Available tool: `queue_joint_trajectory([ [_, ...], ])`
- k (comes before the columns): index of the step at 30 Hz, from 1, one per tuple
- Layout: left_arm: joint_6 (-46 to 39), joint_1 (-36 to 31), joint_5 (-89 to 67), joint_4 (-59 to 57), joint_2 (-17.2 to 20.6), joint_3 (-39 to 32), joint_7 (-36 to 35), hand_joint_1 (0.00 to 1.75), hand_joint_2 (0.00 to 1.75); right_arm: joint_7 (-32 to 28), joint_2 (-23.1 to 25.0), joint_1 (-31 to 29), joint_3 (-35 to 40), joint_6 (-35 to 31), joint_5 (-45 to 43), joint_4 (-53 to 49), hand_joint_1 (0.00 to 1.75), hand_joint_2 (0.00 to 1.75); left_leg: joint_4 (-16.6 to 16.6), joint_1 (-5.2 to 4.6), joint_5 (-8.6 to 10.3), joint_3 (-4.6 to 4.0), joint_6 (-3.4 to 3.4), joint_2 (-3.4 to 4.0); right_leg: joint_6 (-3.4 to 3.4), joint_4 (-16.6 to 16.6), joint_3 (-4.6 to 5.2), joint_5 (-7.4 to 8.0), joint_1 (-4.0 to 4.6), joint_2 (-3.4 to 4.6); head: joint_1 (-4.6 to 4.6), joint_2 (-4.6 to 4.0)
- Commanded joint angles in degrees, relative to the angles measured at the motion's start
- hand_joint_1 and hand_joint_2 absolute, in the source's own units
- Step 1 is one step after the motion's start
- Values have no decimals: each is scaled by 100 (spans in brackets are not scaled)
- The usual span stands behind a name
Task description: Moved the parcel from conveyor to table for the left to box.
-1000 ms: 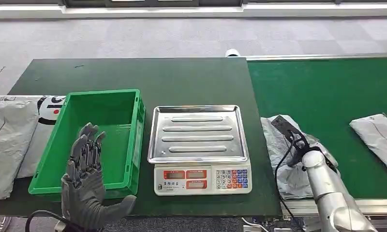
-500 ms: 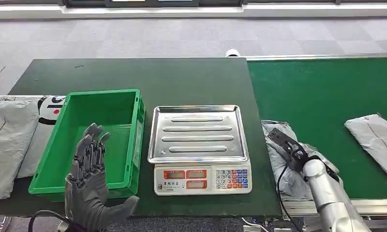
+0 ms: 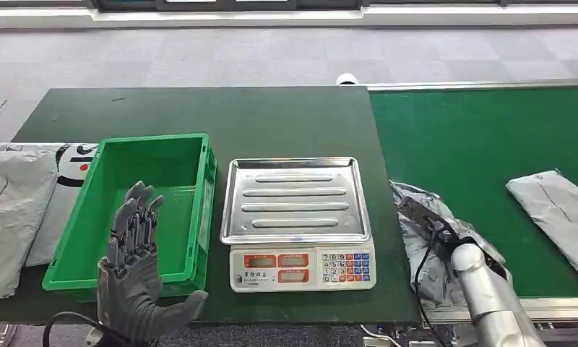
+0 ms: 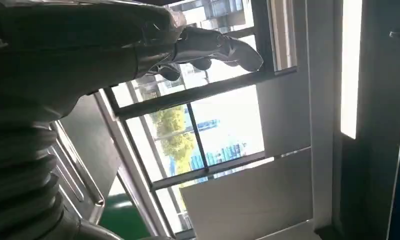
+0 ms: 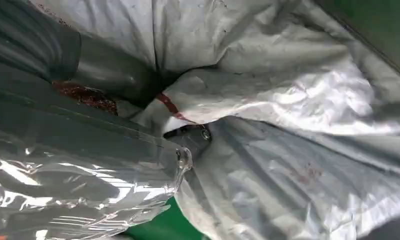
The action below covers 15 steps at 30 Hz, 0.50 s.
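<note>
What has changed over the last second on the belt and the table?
The right hand has bunched the near grey plastic parcel in its grip, drawing it toward the belt's near edge. The far grey parcel rode the green conveyor leftward. The left hand, green crate and steel scale stayed put.

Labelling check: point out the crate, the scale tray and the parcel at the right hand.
crate (image 3: 199,210): head view, right wall.
scale tray (image 3: 295,199): head view, ribbed middle.
parcel (image 3: 425,256): head view, crumpled grey film beside the wrist.
</note>
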State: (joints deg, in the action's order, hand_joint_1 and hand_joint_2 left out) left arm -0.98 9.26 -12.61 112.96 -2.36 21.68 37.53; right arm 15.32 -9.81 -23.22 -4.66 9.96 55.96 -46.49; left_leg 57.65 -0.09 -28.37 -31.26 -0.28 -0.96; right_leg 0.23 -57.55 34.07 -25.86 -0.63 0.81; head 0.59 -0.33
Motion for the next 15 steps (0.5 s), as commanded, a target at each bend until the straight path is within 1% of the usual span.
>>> queue_joint_trajectory([
  [1, -50, 370, -93, 205, -87, -416, -16, 0, 175, -264, 631, 250, -418, -1012, 156, -2082, 175, 175, -3, -2, -4, 4, -5, 25, -3, -2, 8, 1, -1, 16, 0, 2],
  [2, -73, 406, -101, 220, -89, -415, -4, 0, 175, -379, 706, 390, -468, -1302, 66, -2464, 175, 175, -8, -3, -5, 13, -7, 28, -5, 0, 2, -2, -2, 15, 0, 0],
  [3, -85, 429, -107, 217, -89, -399, 14, 0, 175, -365, 721, 477, -449, -1293, 57, -2663, 175, 175, -10, -1, -5, 16, -7, 26, -4, 3, -4, -3, 0, 12, 0, 2],
  [4, -138, 453, -126, 199, -99, -373, 44, 0, 175, -515, 807, 624, -466, -1567, 5, -3009, 175, 175, -5, -2, -3, 8, -5, 15, -3, -1, 2, -3, -1, 6, 0, 0],
  [6, -210, 472, -159, 155, -79, -309, 84, 0, 175, -532, 882, 775, -438, -1639, 13, -3354, 175, 175, -17, 1, -6, 25, -9, 19, -6, 9, -13, -6, 3, 3, 0, 0],
  [7, -267, 465, -160, 132, -47, -265, 102, 0, 175, -617, 937, 841, -434, -1795, 20, -3528, 175, 175, -14, 2, -5, 20, -7, 12, -5, 7, -9, -6, 3, 0, 0, 0],
  [9, -301, 463, -160, 114, -34, -236, 111, 0, 175, -628, 985, 882, -424, -1822, 22, -3670, 175, 175, -9, 2, -4, 14, -6, 10, -5, 4, -6, -6, 4, -1, -2, 0],
  [11, -301, 463, -160, 114, -34, -236, 111, 0, 175, -628, 985, 882, -424, -1822, 22, -3670, 175, 175, -23, 2, -3, 31, -9, 18, -6, 16, -22, -6, 4, -2, 0, 0],
  [13, -314, 447, -159, 113, -18, -223, 111, 0, 175, -652, 1000, 907, -431, -1864, 42, -3724, 175, 175, -9, 1, -2, 11, -4, 10, -1, 6, -5, -6, 2, 0, 0, 2],
  [14, -374, 454, -142, 109, 30, -166, 113, 0, 175, -811, 1080, 999, -448, -2103, 110, -3956, 175, 175, -12, 1, -2, 17, -5, 13, -1, 9, -11, -6, 2, -1, 0, 0],
  [15, -404, 466, -132, 100, 53, -141, 113, 0, 175, -840, 1114, 1093, -432, -2146, 129, -4164, 175, 175, -6, 2, -1, 9, -4, 5, 0, 5, -5, -6, 3, -4, 0, 0],
])
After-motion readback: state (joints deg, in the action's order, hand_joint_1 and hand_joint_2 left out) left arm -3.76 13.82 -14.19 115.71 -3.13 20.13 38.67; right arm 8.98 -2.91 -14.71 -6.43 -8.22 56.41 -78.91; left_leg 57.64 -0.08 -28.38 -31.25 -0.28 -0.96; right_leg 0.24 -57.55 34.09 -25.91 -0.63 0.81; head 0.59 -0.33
